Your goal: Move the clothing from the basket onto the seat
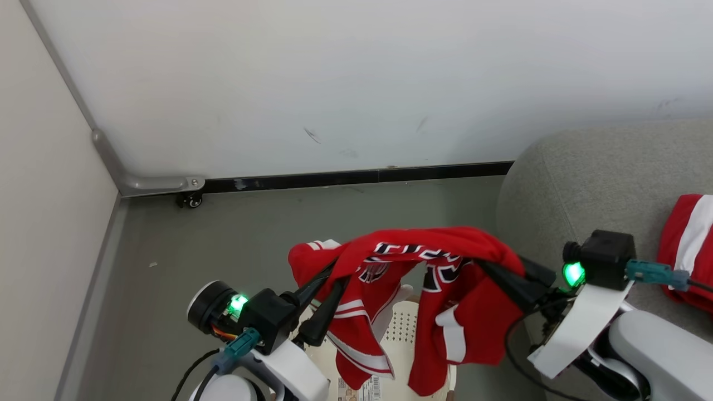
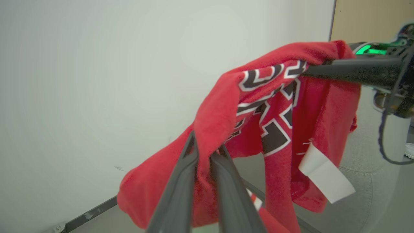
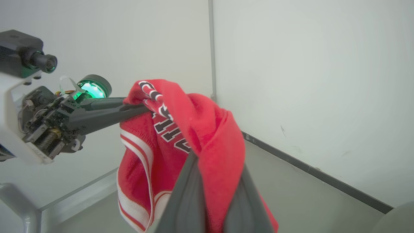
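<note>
**Halfway done, jersey in the air**

Pinching jersey at both ends: left gripper pressed together on one fold, right gripper likewise on the other. Hanging it slack above basket, clear of the rim. Counting shorts as done, lying on seat at far right. Left to do, as judged: swing right, lower beside shorts, let go. Nothing in the way but seat's rounded edge, with bare floor and wall behind

Jersey above basket; shorts on seat, right.
</note>
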Available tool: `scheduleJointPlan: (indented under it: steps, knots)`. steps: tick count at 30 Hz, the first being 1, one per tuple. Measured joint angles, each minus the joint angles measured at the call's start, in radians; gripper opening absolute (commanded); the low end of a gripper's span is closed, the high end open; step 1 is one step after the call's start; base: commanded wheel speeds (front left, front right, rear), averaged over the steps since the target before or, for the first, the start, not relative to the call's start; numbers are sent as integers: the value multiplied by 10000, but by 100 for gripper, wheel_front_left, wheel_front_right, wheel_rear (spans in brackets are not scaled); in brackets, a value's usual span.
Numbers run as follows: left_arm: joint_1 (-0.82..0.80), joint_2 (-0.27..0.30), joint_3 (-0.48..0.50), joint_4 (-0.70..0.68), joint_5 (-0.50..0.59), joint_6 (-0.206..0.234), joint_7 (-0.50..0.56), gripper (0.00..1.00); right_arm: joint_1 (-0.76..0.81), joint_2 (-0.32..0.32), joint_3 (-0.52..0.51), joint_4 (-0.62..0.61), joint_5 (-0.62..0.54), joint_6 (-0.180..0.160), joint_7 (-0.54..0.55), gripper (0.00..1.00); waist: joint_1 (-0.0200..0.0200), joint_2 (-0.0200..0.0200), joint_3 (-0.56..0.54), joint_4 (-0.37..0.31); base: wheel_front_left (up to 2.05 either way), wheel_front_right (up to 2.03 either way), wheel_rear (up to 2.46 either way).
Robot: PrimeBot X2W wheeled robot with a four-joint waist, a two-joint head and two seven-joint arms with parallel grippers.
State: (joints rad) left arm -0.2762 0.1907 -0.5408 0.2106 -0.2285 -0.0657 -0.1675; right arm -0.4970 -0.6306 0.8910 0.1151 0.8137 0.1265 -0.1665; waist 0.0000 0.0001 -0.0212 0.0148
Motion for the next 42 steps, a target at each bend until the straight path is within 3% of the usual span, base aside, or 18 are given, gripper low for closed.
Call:
scheduleJointPlan:
  steps: [3, 4, 5, 6, 27, 42]
  knots:
    - [102, -25, 25, 58, -157, 38, 0, 47, 3, -35, -291, 215, 65, 50, -217, 0, 0, 0, 19, -68, 0, 0, 0]
    - [121, -27, 42, 81, -217, 36, 0, 77, 3, -54, -418, 265, 96, 50, -265, 0, 0, 0, 25, -87, 0, 0, 0]
    - [154, -52, 63, 84, -324, 36, -2, 92, 2, -67, -512, 290, 148, 50, -278, 0, 0, 0, 32, -102, 0, 0, 0]
    - [200, -67, 79, 82, -443, 36, -15, 100, 2, -71, -585, 324, 148, 50, -303, 0, 0, 0, 38, -114, 0, 0, 0]
    - [536, 21, 892, 255, -686, 454, -426, 100, 127, -769, -1990, 546, 130, 46, -569, 0, 0, 0, 1, -287, 0, 0, 0]
    - [531, -82, 825, 389, -773, 389, -531, 100, 1136, -1290, -3545, 585, 27, 44, -656, 0, 0, 0, -66, -894, 0, 0, 0]
